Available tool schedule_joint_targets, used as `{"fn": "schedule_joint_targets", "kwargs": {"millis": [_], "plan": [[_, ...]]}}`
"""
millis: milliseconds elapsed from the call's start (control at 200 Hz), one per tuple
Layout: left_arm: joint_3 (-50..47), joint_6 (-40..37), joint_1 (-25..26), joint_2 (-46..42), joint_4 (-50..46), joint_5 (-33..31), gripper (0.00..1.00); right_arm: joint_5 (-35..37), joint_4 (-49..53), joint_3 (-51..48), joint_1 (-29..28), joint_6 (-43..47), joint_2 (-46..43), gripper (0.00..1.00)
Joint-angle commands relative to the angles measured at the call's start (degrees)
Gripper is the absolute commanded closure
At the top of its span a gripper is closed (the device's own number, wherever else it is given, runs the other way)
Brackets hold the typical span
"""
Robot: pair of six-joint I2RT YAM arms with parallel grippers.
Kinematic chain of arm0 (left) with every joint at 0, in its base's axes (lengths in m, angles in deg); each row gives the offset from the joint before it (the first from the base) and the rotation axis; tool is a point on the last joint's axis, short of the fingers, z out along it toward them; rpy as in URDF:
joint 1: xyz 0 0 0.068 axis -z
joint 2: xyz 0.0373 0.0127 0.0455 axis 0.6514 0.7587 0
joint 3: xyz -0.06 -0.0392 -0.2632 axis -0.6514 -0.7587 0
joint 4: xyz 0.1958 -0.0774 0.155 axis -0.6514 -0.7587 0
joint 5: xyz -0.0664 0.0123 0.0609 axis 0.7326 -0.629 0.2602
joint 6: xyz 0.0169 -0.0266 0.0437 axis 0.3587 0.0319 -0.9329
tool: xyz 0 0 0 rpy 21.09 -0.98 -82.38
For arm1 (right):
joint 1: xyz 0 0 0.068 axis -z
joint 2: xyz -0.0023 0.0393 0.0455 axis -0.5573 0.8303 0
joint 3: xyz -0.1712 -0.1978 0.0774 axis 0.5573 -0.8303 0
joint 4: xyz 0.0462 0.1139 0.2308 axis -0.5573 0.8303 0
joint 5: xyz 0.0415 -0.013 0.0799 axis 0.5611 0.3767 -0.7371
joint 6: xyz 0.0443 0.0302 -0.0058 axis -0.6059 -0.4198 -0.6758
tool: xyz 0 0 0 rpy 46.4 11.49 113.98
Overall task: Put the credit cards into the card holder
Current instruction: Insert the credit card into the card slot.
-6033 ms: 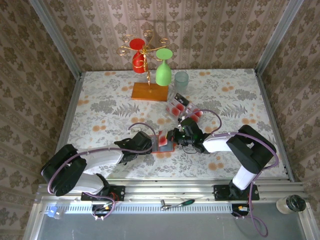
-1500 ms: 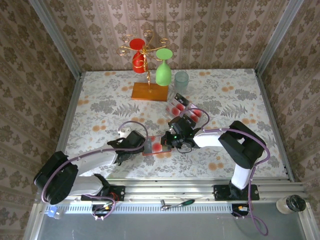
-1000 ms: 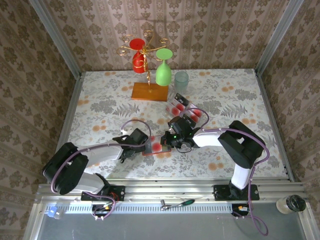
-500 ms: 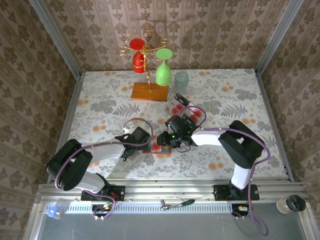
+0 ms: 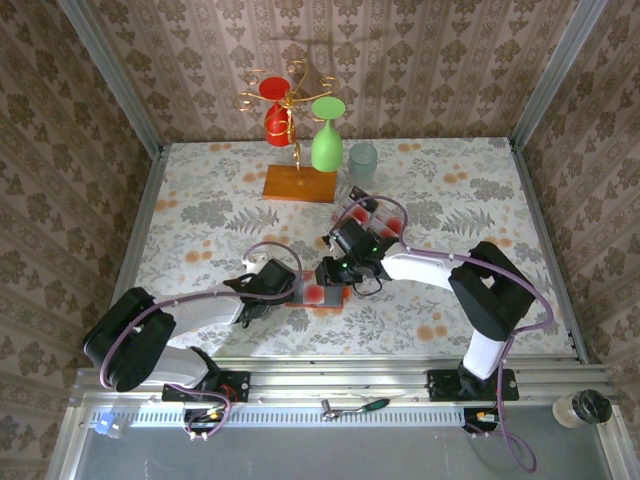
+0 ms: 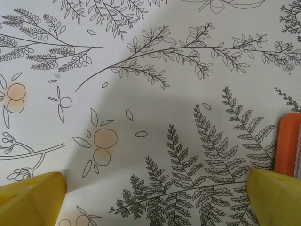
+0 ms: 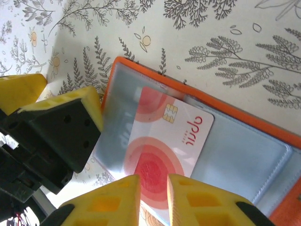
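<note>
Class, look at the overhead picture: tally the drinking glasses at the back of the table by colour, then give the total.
Red glass: 1
Green glass: 1
Pale clear glass: 1
Total: 3

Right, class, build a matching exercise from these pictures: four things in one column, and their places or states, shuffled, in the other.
Things
1. green stemmed glass
2. pale clear glass tumbler
3. white card with red circles
4. left gripper

Places or states
A. lying in the opened orange-red card holder
B. open, nothing between its fingers
C. hanging upside down on the gold wire rack
D. standing upright beside the orange wooden base

Pairs: 1-C, 2-D, 3-A, 4-B
</note>
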Motion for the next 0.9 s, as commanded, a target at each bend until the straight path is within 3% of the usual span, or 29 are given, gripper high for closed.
{"fn": "schedule_joint_targets", "kwargs": {"millis": [0, 515, 890], "plan": [[-1.7, 1.3, 0.8, 0.8, -2.9, 3.9, 0.0, -1.1, 3.5, 1.8, -0.9, 2.1, 3.8, 0.8], [-1.1, 2.4, 3.0, 3.4, -0.8, 3.8, 0.0, -2.2, 3.6, 8.3, -4.4, 0.1, 12.3, 0.87], [-0.6, 0.1, 1.0, -6.7, -6.0, 3.0, 0.0, 1.2, 7.1, 4.8, -1.5, 2.3, 1.9, 0.84]]}}
